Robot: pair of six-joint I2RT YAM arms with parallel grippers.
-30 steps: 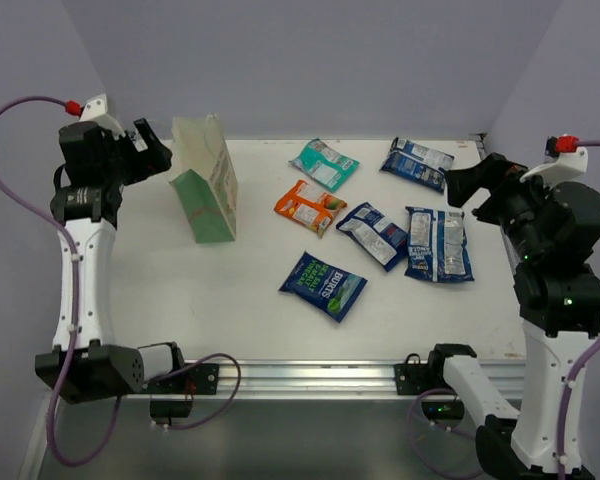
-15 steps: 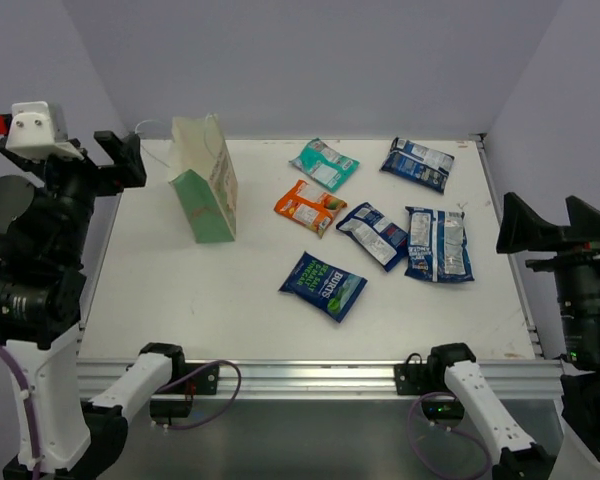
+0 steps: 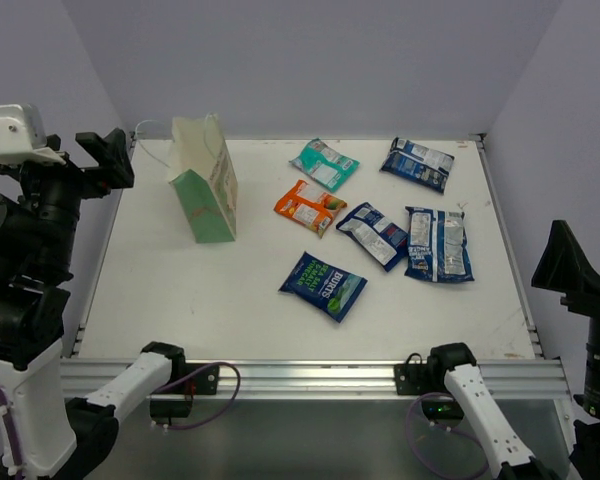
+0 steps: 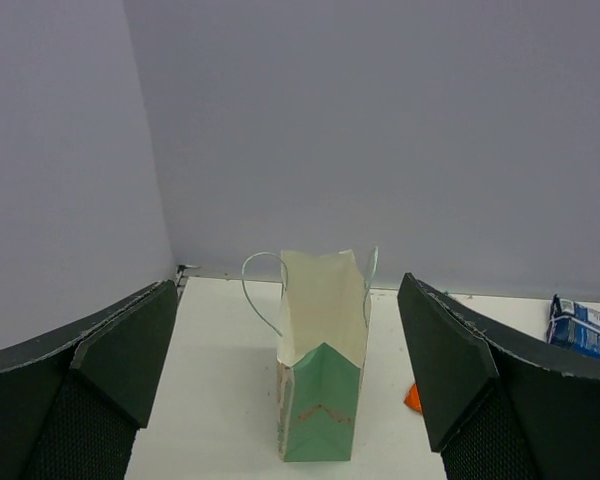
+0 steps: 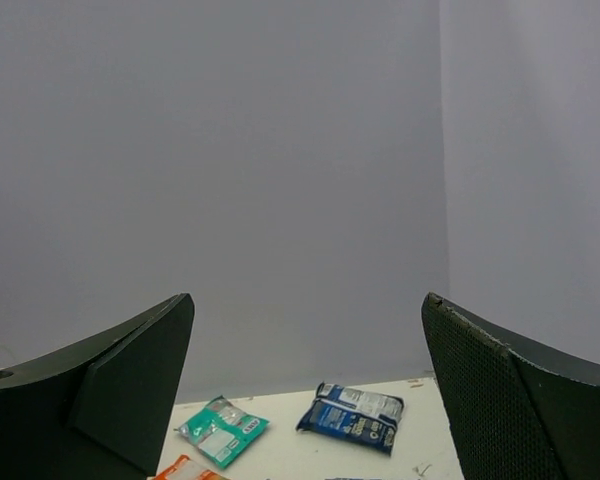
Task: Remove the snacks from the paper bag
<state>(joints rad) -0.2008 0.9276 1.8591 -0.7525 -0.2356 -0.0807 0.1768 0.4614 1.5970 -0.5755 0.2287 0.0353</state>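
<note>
The mint-green paper bag (image 3: pixel 205 180) stands upright at the back left of the table, its mouth open; it also shows in the left wrist view (image 4: pixel 320 400). Six snacks lie flat on the table outside it: a teal packet (image 3: pixel 323 163), an orange packet (image 3: pixel 309 207), a blue-green packet (image 3: pixel 323 285) and three dark blue packets (image 3: pixel 417 162) (image 3: pixel 373 233) (image 3: pixel 438 243). My left gripper (image 3: pixel 105 158) is open and empty, high at the left, well back from the bag (image 4: pixel 285 283). My right gripper (image 3: pixel 568 262) is open and empty beyond the table's right edge (image 5: pixel 308 297).
The white table (image 3: pixel 180 300) is walled by lilac panels at the back and sides. An aluminium rail (image 3: pixel 310 375) with the arm bases and cables runs along the near edge. The right wrist view shows the teal packet (image 5: pixel 222 428) and a dark blue packet (image 5: pixel 355 415).
Both arms have pulled back and away from the table: the left gripper has left the bag's side, and the right gripper has moved out past the right edge. Bag and packets have not moved.
</note>
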